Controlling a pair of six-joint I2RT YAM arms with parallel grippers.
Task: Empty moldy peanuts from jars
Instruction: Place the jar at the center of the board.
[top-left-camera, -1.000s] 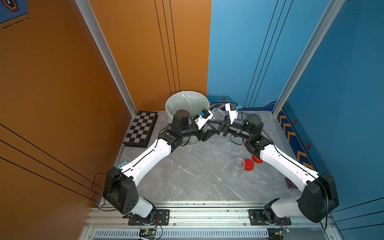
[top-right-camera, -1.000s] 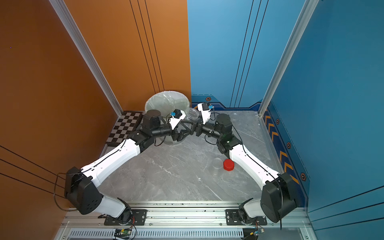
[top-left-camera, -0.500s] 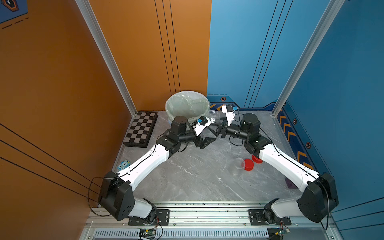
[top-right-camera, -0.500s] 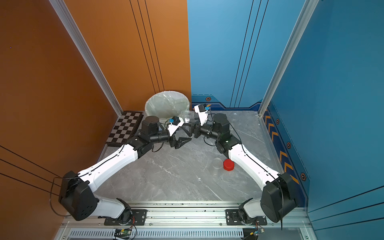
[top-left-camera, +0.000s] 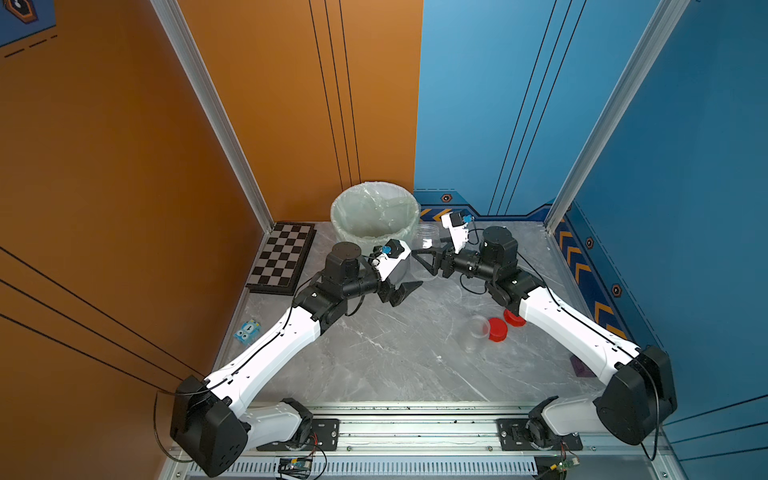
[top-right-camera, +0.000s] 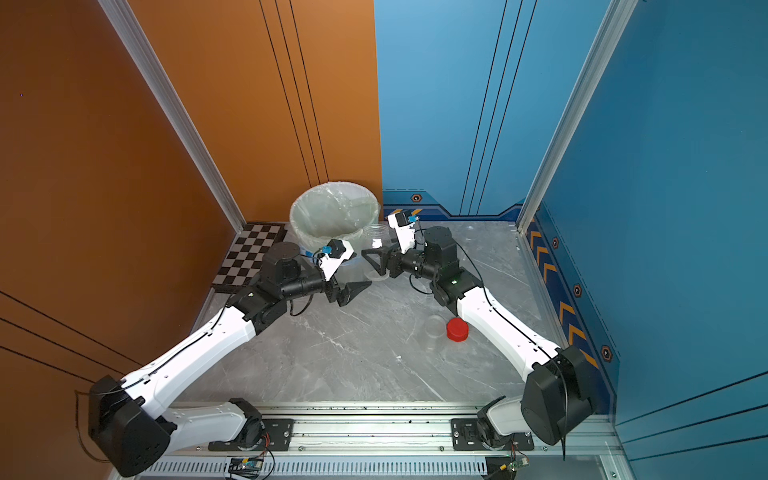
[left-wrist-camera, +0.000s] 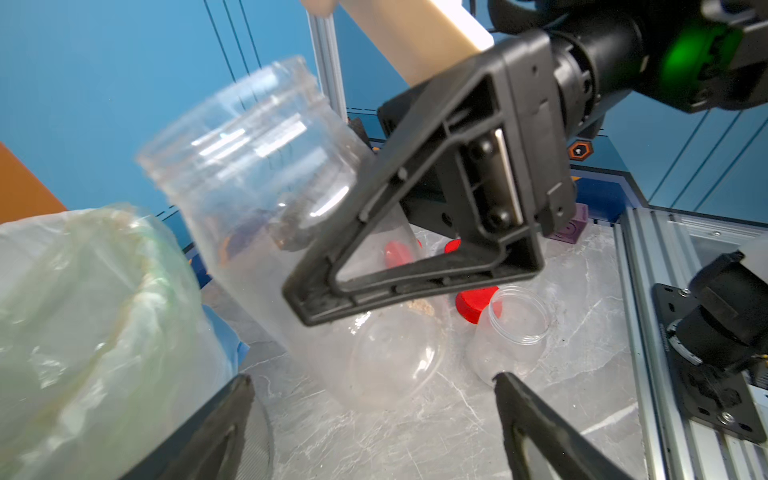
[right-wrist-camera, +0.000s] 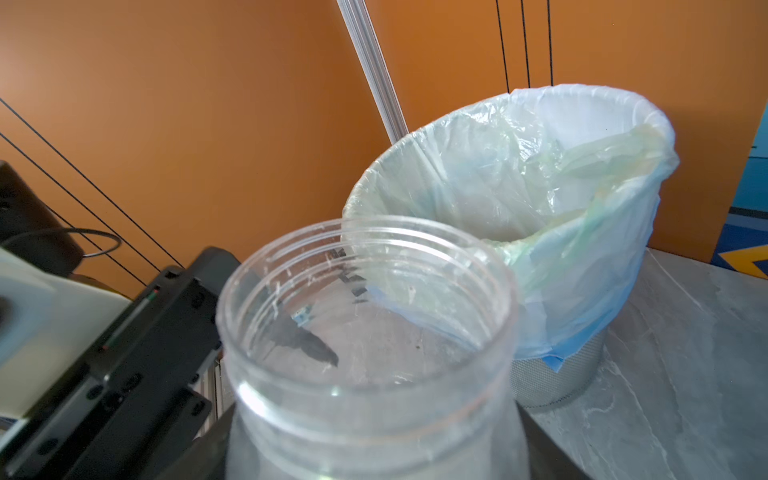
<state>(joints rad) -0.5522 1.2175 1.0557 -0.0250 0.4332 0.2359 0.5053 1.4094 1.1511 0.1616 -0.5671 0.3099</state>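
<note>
A clear, lidless jar (top-left-camera: 426, 247) (top-right-camera: 376, 249) hangs tilted just right of the bag-lined bin. My right gripper (top-left-camera: 428, 259) (top-right-camera: 374, 261) (right-wrist-camera: 374, 457) is shut on its body. The right wrist view looks into the jar's open mouth (right-wrist-camera: 365, 311), which seems empty. My left gripper (top-left-camera: 405, 289) (top-right-camera: 353, 291) (left-wrist-camera: 372, 380) stands open and empty, low and to the left of the jar (left-wrist-camera: 270, 187). A few pale tan bits (left-wrist-camera: 419, 307), perhaps peanuts, show near the jar's base. A second jar (top-left-camera: 478, 328) (top-right-camera: 434, 328) (left-wrist-camera: 515, 328) stands open on the table.
The bin (top-left-camera: 374, 195) (top-right-camera: 334, 191) (right-wrist-camera: 540, 137) stands at the back. Red lids (top-left-camera: 497, 329) (top-left-camera: 515, 318) (top-right-camera: 457, 329) (left-wrist-camera: 473, 305) lie by the second jar. A chessboard (top-left-camera: 282, 257) lies at the back left, a small blue toy (top-left-camera: 247, 331) at the left edge, a purple block (top-left-camera: 582, 368) at the right.
My left gripper has opened and drawn back from the jar, down and to the left. My right gripper has closed further on the jar and stayed nearly in place.
</note>
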